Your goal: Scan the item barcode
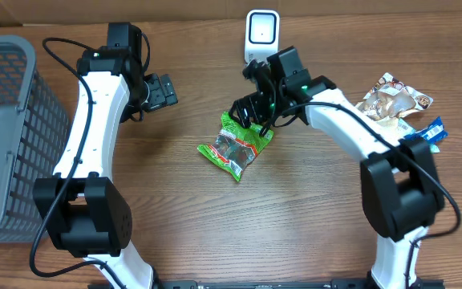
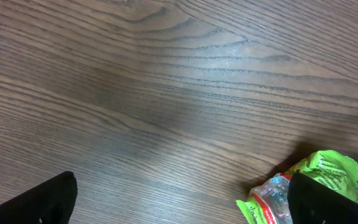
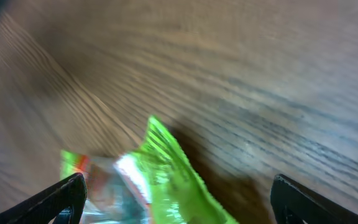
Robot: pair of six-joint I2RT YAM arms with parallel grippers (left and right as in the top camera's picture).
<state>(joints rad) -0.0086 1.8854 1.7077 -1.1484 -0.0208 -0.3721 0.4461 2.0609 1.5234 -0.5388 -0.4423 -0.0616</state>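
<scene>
A green snack packet [image 1: 235, 144] with a red-edged clear window lies flat on the wooden table, below a white barcode scanner [image 1: 261, 34] standing at the back edge. My right gripper [image 1: 251, 108] hovers over the packet's upper end, between it and the scanner. Its jaws stand wide open. In the blurred right wrist view, the packet [image 3: 160, 168] shows below the right gripper [image 3: 182, 208], with neither finger touching it. My left gripper [image 1: 160, 91] is open over bare wood to the left of the packet. The packet's end [image 2: 275, 196] peeks beside one of its fingers [image 2: 328, 199].
A grey mesh basket [image 1: 6, 120] fills the table's left side. A brown-and-white snack bag [image 1: 391, 100] and a blue packet [image 1: 427, 132] lie at the right, beside my right arm.
</scene>
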